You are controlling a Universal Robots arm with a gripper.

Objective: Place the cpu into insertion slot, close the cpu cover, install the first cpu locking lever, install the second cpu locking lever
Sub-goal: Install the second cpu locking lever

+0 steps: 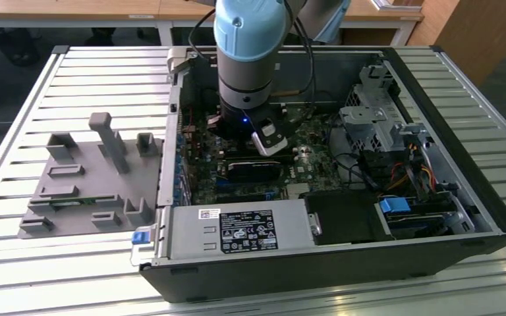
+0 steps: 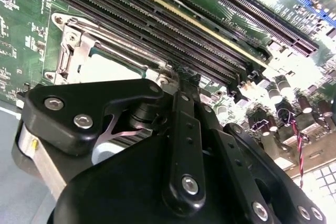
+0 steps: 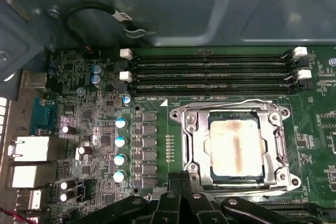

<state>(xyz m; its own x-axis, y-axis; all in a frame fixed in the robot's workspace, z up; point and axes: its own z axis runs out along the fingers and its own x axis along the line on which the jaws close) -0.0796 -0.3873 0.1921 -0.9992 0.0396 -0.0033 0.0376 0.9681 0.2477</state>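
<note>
We see the cpu (image 3: 235,146) seated in its socket under the closed cpu cover (image 3: 191,145), a thin stiff frame best pressed at its edges; the gripper (image 3: 181,182) hovers beside it, fingers pinched together, empty.

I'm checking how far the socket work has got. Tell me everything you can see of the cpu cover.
The cpu cover is a thin, silvery metal square frame with a large central window. In both wrist views it lies flat and closed over the socket on the green motherboard, below the black memory slots. The cpu, its dull metal top discoloured, shows through the window. The end effector sits at the frame's near edge; contact cannot be judged.
</note>
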